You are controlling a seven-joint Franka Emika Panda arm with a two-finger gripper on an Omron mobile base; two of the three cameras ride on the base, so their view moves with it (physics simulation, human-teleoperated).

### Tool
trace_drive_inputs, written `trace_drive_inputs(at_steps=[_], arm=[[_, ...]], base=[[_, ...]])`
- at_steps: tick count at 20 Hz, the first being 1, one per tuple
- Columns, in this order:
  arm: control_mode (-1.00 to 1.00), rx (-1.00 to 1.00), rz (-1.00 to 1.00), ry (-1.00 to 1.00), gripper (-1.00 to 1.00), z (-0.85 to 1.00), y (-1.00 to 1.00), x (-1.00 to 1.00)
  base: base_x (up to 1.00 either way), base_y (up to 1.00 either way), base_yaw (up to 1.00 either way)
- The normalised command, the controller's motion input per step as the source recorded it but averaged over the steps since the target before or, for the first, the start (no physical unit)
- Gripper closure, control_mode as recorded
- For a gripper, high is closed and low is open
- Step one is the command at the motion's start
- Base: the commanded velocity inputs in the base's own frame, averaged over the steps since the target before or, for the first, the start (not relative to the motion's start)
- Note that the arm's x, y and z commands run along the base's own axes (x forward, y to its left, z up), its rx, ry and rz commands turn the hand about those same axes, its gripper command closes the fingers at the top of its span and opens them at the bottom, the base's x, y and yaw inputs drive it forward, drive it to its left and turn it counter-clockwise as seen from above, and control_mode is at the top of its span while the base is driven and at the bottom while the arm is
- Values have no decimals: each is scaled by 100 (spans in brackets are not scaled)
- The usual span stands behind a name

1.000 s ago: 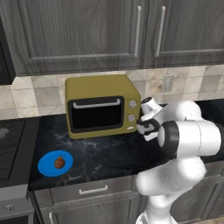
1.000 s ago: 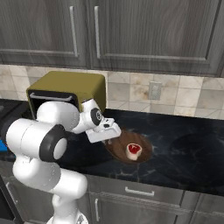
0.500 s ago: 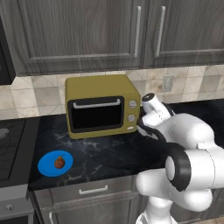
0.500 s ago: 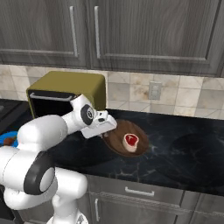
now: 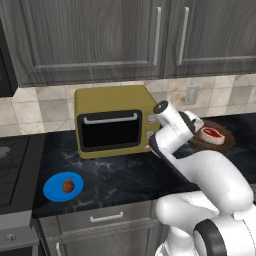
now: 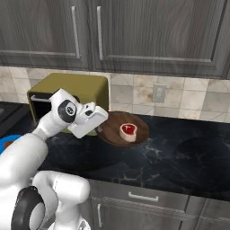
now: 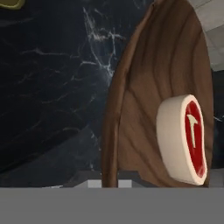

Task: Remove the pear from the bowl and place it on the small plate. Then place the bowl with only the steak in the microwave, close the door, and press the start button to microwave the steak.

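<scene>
Gripper point(image 6: 99, 127) clamped on rim of bowl point(image 6: 114, 134), bowl held above counter point(image 6: 179, 152); steak point(image 6: 128, 131) inside. Pear point(image 5: 67, 186) on blue plate point(image 5: 52, 192).

Mustard-yellow countertop oven point(image 5: 112, 120) on black marbled counter point(image 6: 179, 157), wall outlet point(image 6: 157, 93) on tiled backsplash, dark wood cabinets point(image 5: 100, 40) above.

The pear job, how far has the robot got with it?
Done: the pear sits on the small plate. In hand: the gripper carries the bowl above the counter, only the steak in it. Left: bowl into the microwave, door closed, start pressed.
</scene>
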Motion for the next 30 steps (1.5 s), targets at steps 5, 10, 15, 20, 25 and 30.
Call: trace_drive_inputs(at_steps=[5, 10, 15, 20, 25, 30], arm=[[-100, -14, 5, 0, 100, 86, 11, -48], [-100, -10, 8, -1, 100, 52, 31, -32], [-100, -6, 6, 0, 100, 27, 44, -27], [-100, -1, 3, 0, 100, 0, 48, -45], [-100, -8, 4, 1, 100, -3, 40, -35], [-100, -2, 6, 6, 100, -5, 25, -7]], base=[[0, 0, 0], [0, 0, 0], [0, 0, 0], [0, 0, 0], [0, 0, 0], [0, 0, 0]])
